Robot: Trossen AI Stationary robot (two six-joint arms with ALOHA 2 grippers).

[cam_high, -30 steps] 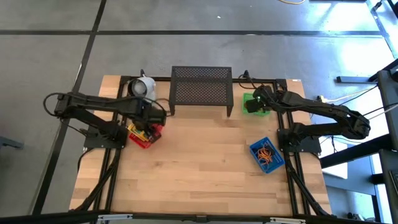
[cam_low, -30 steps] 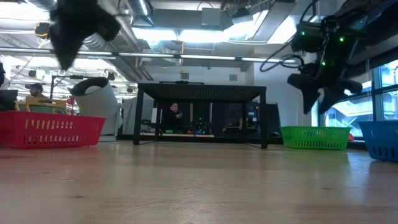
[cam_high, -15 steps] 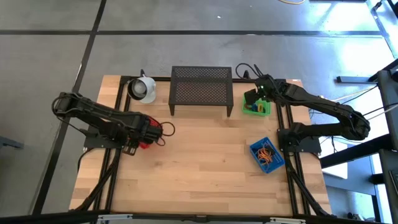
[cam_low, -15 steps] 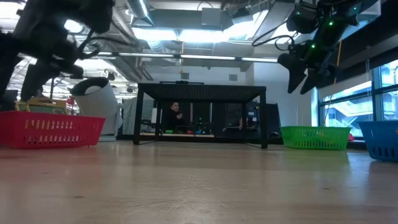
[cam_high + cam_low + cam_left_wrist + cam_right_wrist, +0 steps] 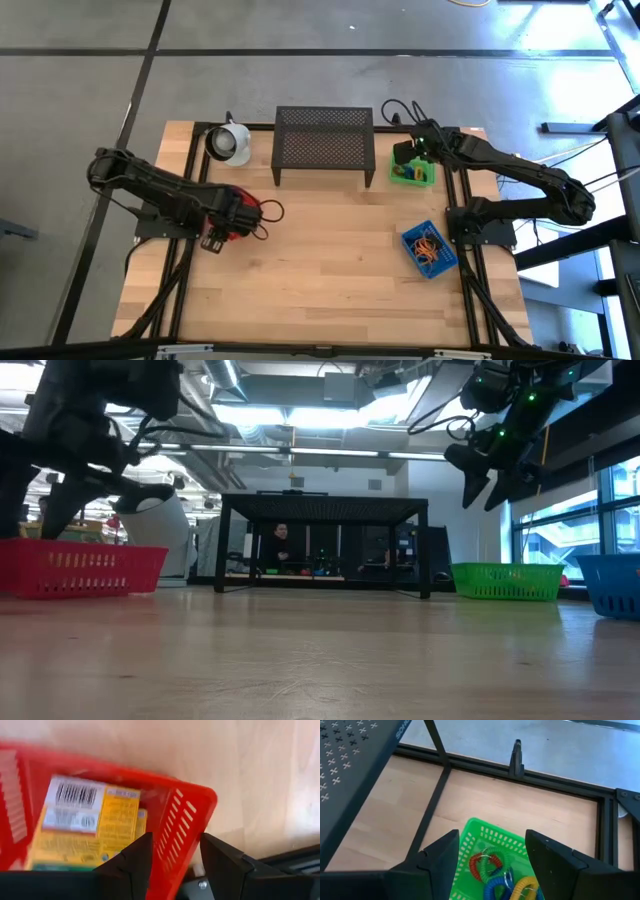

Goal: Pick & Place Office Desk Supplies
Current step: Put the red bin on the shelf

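Left gripper straddles the red bin wall, jaws apart; right gripper hovers open, empty.

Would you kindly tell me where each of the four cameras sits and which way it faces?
High view: overhead, straight down on the wooden table; both dark arms show.
Low view: table height, level across to the black mesh stand; both arms hang from above.
Left wrist view: above the red plastic bin holding yellow printed packets; own fingers open.
Right wrist view: above the green plastic bin of coiled loops; own fingers open.
Shared: both bins appear in high and low views.
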